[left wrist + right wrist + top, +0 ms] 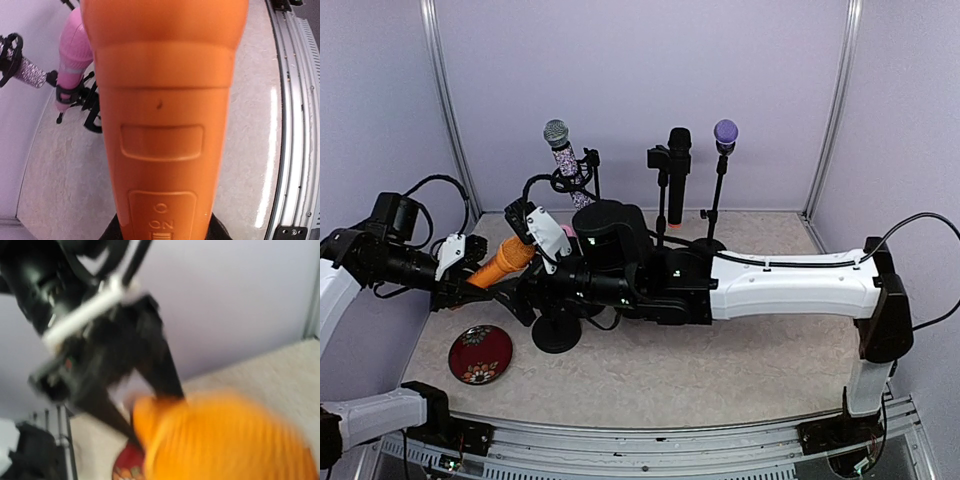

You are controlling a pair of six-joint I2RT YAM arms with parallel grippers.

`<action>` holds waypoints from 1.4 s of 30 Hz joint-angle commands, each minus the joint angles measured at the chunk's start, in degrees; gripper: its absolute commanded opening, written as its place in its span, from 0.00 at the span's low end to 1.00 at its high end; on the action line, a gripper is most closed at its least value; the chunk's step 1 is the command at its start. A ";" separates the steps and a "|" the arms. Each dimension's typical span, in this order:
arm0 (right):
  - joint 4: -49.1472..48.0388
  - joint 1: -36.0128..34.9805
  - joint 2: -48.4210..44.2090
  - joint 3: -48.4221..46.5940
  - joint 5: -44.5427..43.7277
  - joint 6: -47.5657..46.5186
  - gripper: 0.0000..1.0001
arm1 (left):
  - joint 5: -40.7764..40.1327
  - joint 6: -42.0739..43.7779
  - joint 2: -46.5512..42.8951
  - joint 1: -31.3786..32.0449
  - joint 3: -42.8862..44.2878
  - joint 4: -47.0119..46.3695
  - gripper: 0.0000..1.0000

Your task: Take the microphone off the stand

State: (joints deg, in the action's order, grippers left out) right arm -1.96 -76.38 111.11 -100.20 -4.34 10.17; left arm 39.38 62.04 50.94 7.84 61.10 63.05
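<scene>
The orange microphone hangs tilted in the air at the middle left of the top view, above the desk, with its thick end pointing to the upper right. The left fingers seem to be closed on its thin end; in the left wrist view the body fills the frame and only the fingertips are seen, at the bottom edge. The right fingers are just beside the thick end, but I cannot tell if they are open or closed, because the right wrist view is blurred. The black stand is below, near the red plate. I think the danger is a slip: the body is smooth and gets narrower, so a weak hold at one end could let it fall on the desk or the plate. Also the arms are crowded, and a wide swing could knock the stand over
</scene>
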 commanded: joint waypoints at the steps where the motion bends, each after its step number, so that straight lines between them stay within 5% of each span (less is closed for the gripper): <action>1: -4.40 -0.26 -8.56 7.55 -4.75 -0.47 0.93 | -6.52 -1.58 -0.71 -4.51 -1.87 -7.14 0.00; 7: -5.89 -0.26 -11.39 16.96 -9.12 1.22 0.81 | -11.60 -2.71 4.04 -13.65 -7.71 -16.70 0.03; 13: -6.63 0.26 -4.82 17.26 -14.11 0.05 0.76 | -15.83 -11.27 16.37 -20.55 -9.90 -29.27 0.08; 22: -10.52 3.57 7.19 9.79 -20.34 -3.17 0.73 | -25.01 -18.53 31.17 -20.08 -9.11 -40.95 0.12; 31: -13.53 6.23 16.04 1.49 -19.49 -4.41 0.65 | -27.25 -21.71 37.73 -17.45 -9.61 -44.76 0.33; 42: -15.49 6.24 21.87 -3.97 -18.86 -4.55 0.57 | -33.57 -21.97 43.95 -14.34 -8.43 -47.50 0.35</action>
State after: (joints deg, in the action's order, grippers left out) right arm -15.16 -70.19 131.22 -102.50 -22.98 5.56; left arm 9.56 40.73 93.45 -6.46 51.48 19.29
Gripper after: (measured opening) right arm 0.587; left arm 0.349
